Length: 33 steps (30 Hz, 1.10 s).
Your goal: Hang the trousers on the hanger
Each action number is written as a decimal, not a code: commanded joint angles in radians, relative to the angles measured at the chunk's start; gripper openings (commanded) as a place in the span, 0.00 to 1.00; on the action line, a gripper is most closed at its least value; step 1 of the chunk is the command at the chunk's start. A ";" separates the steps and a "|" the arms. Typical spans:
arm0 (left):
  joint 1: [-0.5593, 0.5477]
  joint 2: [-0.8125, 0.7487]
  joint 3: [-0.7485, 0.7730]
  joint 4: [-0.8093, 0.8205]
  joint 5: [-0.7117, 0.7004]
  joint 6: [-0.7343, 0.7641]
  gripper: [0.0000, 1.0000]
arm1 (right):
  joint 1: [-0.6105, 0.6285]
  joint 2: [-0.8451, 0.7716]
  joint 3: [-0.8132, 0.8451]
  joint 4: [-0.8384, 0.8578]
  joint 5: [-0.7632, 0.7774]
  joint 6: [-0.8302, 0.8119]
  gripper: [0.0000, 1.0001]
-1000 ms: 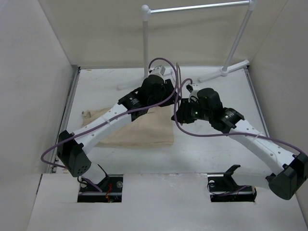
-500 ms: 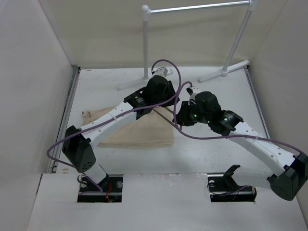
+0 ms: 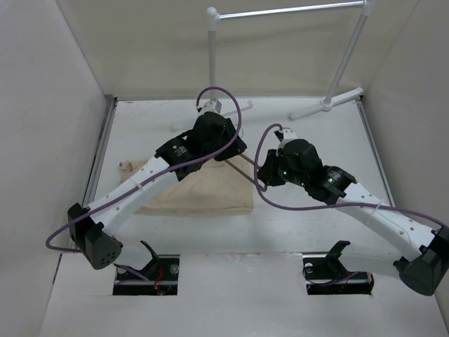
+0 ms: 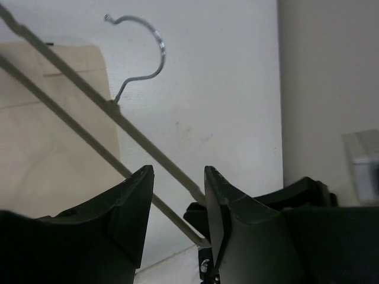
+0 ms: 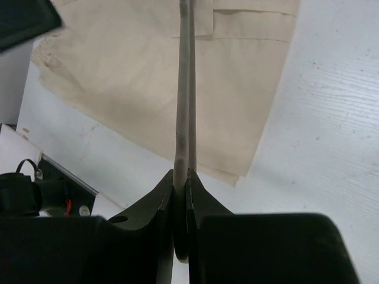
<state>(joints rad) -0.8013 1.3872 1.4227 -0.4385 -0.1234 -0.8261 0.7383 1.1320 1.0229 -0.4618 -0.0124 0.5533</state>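
Right gripper (image 5: 180, 176) clamped on hanger (image 5: 185, 89); left gripper (image 4: 177, 177) spread apart over hanger wires; trousers (image 5: 118, 77) flat beneath; white rack (image 3: 212, 63) behind.

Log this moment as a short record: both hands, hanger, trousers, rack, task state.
left hand: open, over the hanger's wire, not gripping it
right hand: shut on the hanger
hanger: bare wire, no cloth on it, held over the trousers
trousers: lying flat on the table
rack: white, standing at the far side
task state: trousers not yet on the hanger
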 commanded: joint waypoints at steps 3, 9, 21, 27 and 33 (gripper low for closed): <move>0.009 0.038 -0.028 -0.098 0.013 -0.116 0.42 | 0.071 -0.025 0.005 0.058 0.130 -0.056 0.07; -0.011 0.105 0.002 -0.112 0.015 -0.160 0.44 | 0.155 -0.009 0.005 0.055 0.218 -0.099 0.07; -0.055 0.133 -0.050 -0.095 -0.018 -0.251 0.22 | 0.333 -0.009 -0.015 0.060 0.348 -0.122 0.12; -0.086 0.063 -0.114 -0.077 -0.051 -0.295 0.02 | 0.342 -0.064 -0.069 0.051 0.332 -0.095 0.30; -0.108 -0.036 -0.188 -0.006 -0.097 -0.335 0.00 | 0.295 -0.193 -0.138 0.063 0.172 -0.015 0.57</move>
<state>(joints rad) -0.9043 1.4456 1.2541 -0.5022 -0.1665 -1.1328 1.0698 1.0180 0.8993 -0.4580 0.2432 0.4908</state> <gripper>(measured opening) 0.093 0.548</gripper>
